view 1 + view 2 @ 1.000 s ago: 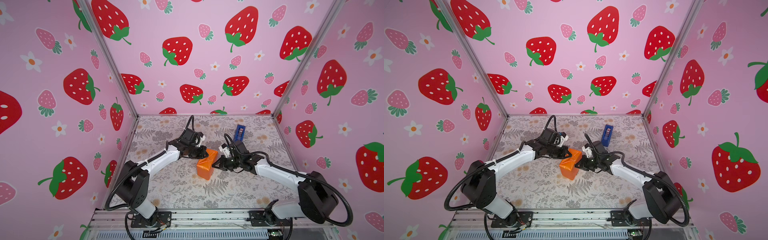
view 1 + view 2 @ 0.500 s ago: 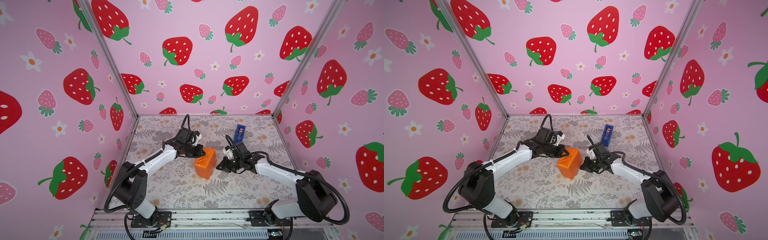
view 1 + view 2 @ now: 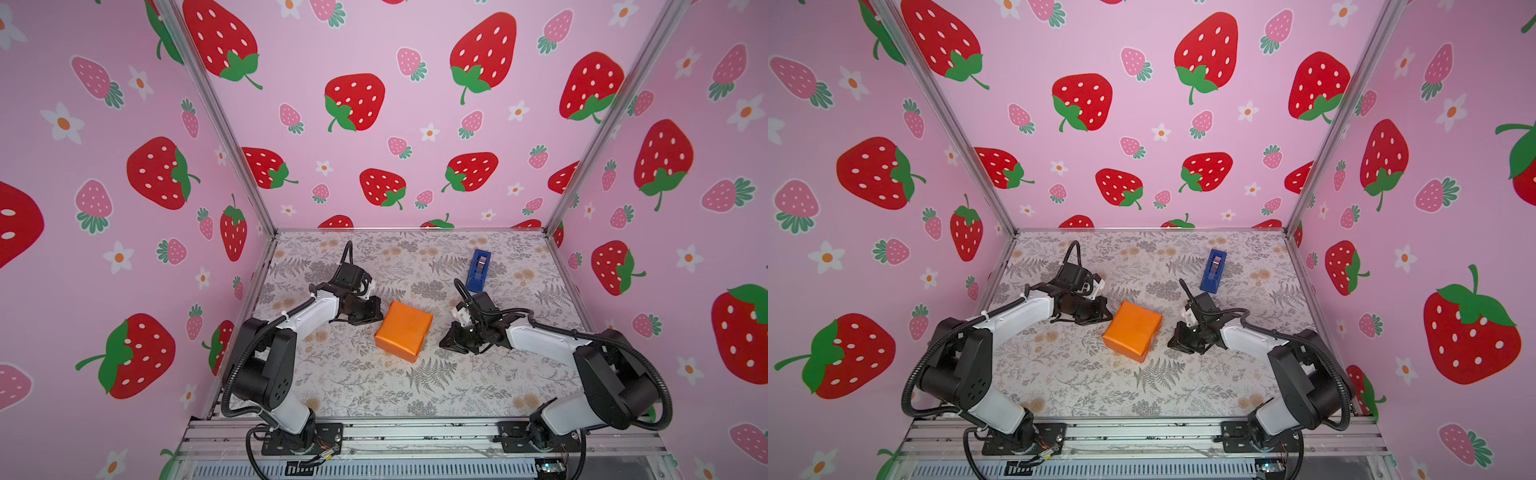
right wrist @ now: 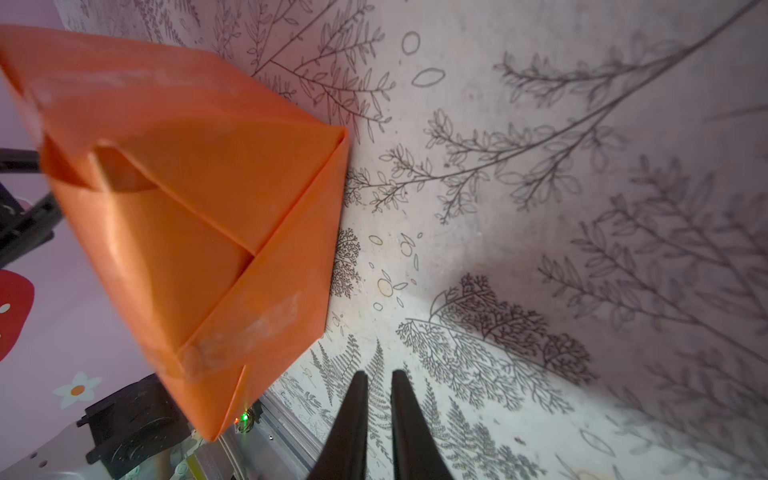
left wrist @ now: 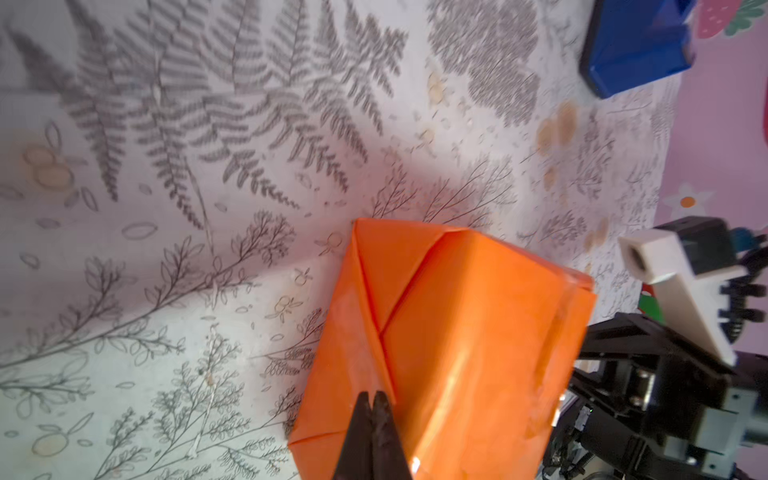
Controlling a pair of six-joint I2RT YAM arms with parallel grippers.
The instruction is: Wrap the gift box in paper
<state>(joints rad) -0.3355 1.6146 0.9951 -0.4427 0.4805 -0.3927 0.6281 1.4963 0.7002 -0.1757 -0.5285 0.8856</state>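
Reading a dial around the paper [image 3: 403,334] block on the table [image 3: 374,386] in both top views, we are finding bare surface from 5 to 7 o'clock and again at 12. The left gripper [image 3: 379,314] is crowding its 10 o'clock corner, and the right gripper [image 3: 443,343] is standing off at 3, leaving a narrow lane. The tape dispenser [image 3: 478,270] is blocking 2 o'clock, well apart from the block.
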